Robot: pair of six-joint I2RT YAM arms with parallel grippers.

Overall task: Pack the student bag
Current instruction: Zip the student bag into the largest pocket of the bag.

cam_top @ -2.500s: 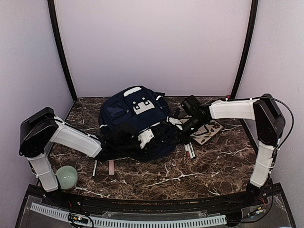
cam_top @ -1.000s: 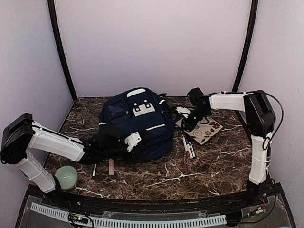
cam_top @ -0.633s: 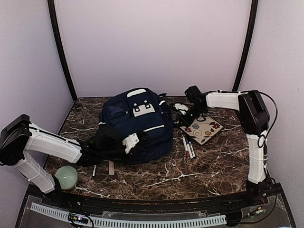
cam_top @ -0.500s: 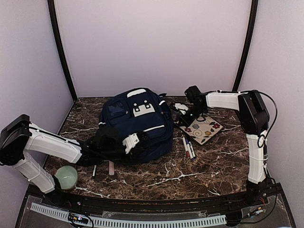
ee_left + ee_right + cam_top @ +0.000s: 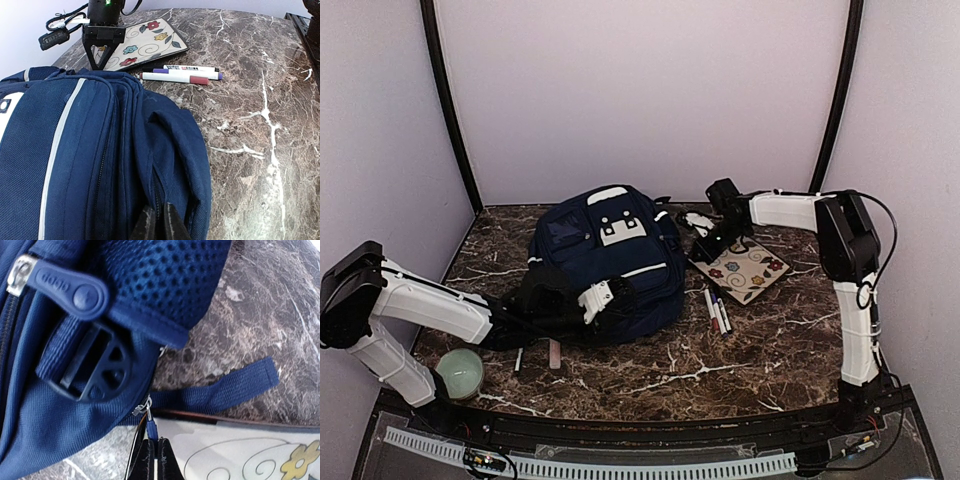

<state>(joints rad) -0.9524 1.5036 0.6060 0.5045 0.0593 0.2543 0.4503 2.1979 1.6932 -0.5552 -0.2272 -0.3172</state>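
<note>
My left fingers (image 5: 174, 227) are clenched on a fold of the student bag (image 5: 65, 150) at its near edge. The navy bulk lies on the table (image 5: 260, 110) straight ahead of them and off to their left. Farther ahead, past the bag's corner, markers (image 5: 180, 76) lie side by side, with a flowered pad (image 5: 145, 40) beyond them. My right fingers (image 5: 144, 462) are pressed together on a small blue pull tab (image 5: 151, 429) hanging from a metal ring at the bag's seam. A strap buckle (image 5: 92, 365) sits above them, and the pad lies just to their right.
</note>
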